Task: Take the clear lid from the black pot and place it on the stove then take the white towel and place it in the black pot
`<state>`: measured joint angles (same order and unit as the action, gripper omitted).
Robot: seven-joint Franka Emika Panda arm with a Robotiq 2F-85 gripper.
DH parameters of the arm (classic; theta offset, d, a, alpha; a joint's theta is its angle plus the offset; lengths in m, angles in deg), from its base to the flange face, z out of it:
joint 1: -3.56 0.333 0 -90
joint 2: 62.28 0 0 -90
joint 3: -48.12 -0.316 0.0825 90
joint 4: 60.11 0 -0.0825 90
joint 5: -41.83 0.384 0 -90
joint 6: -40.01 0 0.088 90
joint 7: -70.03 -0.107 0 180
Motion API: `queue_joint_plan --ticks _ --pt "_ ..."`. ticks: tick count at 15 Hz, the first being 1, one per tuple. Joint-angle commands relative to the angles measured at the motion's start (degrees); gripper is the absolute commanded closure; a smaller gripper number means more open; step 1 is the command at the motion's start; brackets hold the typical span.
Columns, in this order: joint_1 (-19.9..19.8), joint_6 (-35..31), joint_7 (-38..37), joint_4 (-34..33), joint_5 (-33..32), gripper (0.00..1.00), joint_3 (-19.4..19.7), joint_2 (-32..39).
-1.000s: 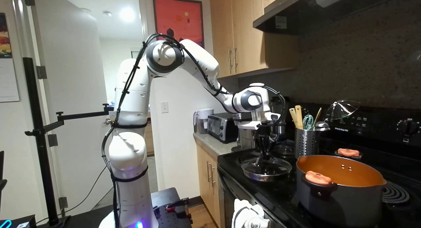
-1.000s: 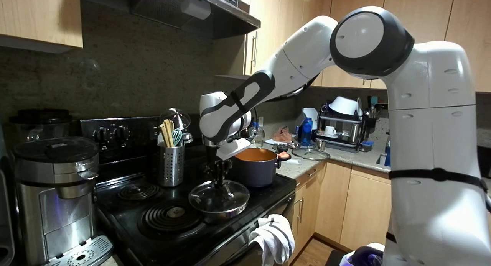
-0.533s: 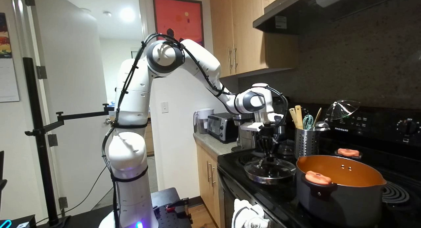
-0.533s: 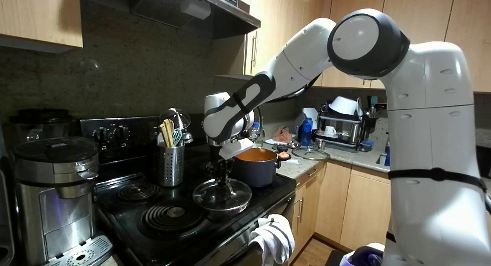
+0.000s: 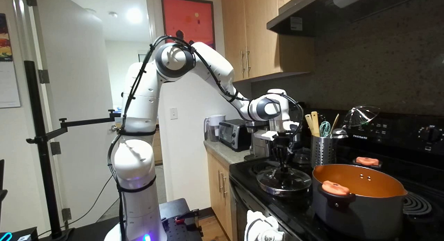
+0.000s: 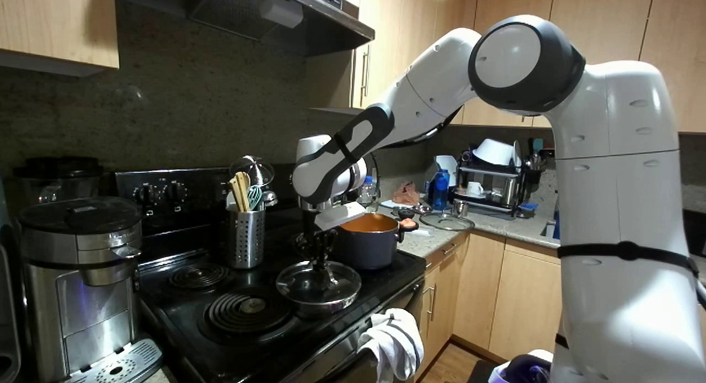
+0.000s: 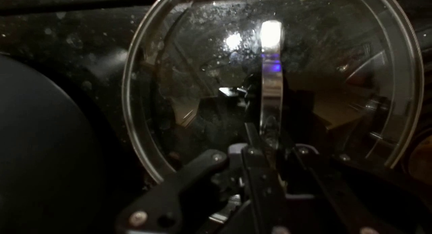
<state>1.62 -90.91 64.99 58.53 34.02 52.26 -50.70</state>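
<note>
The clear lid (image 5: 269, 182) is level, at or just above the black stove (image 6: 265, 350), beside the pot; I cannot tell if it touches. It also shows in an exterior view (image 6: 297, 290) and the wrist view (image 7: 202, 75). My gripper (image 7: 270, 141) points down with its fingers on both sides of the lid's shiny metal handle, shut on it; it also shows in both exterior views (image 5: 284, 167) (image 6: 319, 261). The black pot (image 5: 360, 213) stands uncovered on the stove, orange inside; it also shows in an exterior view (image 6: 367, 251). The white towel (image 6: 394, 339) hangs on the oven door handle (image 5: 263, 230).
A steel utensil holder (image 6: 246, 245) with tall utensils stands behind the lid. A coil burner (image 6: 248, 314) lies beside the lid, on the side away from the pot. A coffee machine (image 6: 88, 294) stands beside the stove. The range hood (image 5: 333, 18) hangs above.
My gripper and the lid have moved together toward the pot, mostly in the earlier half second, then dropped slightly. The pot and towel have not moved.
</note>
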Motion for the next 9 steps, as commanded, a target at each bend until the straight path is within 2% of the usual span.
queue_joint_plan --ticks 1,2,3,5,9 --pt "-0.1 -0.51 -0.53 -0.96 1.03 0.96 -0.19 -0.07" --pt "-0.12 -0.4 -0.44 -0.96 1.07 0.94 -0.18 -0.07" --pt "-0.12 -0.32 -0.56 -0.99 1.12 0.6 -0.16 -0.07" --pt "-0.15 -0.24 -0.35 -1.11 1.15 0.52 -0.17 -0.15" --pt "-0.1 -0.32 -0.24 -1.81 1.05 0.22 -0.22 -0.34"
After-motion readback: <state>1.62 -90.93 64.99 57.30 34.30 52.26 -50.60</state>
